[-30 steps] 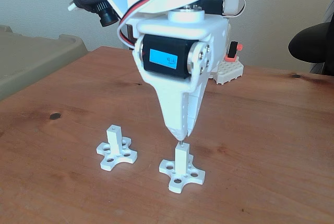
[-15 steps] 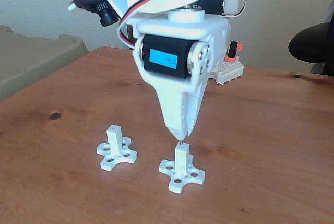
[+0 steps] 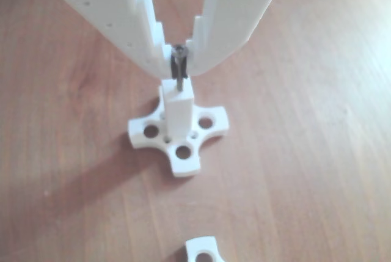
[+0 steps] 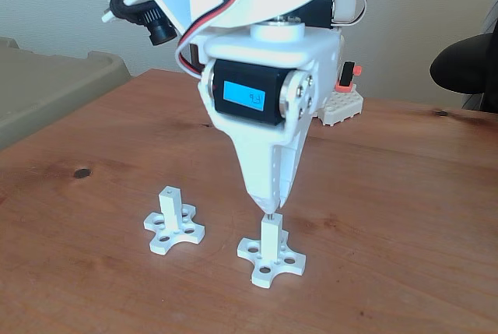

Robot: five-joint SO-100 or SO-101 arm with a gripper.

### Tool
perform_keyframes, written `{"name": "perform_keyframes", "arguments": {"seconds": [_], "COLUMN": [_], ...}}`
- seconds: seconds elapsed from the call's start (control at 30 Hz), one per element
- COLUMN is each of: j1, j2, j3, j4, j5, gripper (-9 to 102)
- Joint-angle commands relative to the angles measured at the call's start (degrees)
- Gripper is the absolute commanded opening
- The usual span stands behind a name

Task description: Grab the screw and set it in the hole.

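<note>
1. The screw (image 3: pixel 178 69) hangs upright, pinched at its head between the two white fingertips of the gripper (image 3: pixel 178 59), with its shaft pointing straight down; in the fixed view it shows as a thin dark sliver (image 4: pixel 268 213) under the fingertips.
2. Its lower tip reaches the top end of a white square post (image 3: pixel 178 112). The hole in that end face cannot be made out, and whether the tip has entered it cannot be told.
3. The claw is closed on the screw, pointing straight down from above the post (image 4: pixel 270 234).
4. The post rises from a white cross-shaped base (image 3: pixel 183 152) with round holes in its arms, lying flat on the wooden table (image 4: pixel 405 217) near the front edge of the fixed view.
5. A second white post on its own cross base (image 4: pixel 173 225) stands just left of the first in the fixed view, apart from it.
6. Far right on the table sits a white studded block with an orange-red part (image 4: pixel 342 100).
7. At the far left, beyond the table edge, is a beige bin (image 4: pixel 47 89).
</note>
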Motion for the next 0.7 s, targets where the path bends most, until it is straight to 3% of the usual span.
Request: {"name": "perform_keyframes", "arguments": {"seconds": [0.0,0.67], "j1": [-0.70,-0.88], "j2": [1.05,1.93], "j3": [-0.97,-1.41], "j4": [-0.35,0.88], "j5": [0.35,0.53], "gripper": [-4,-4]}}
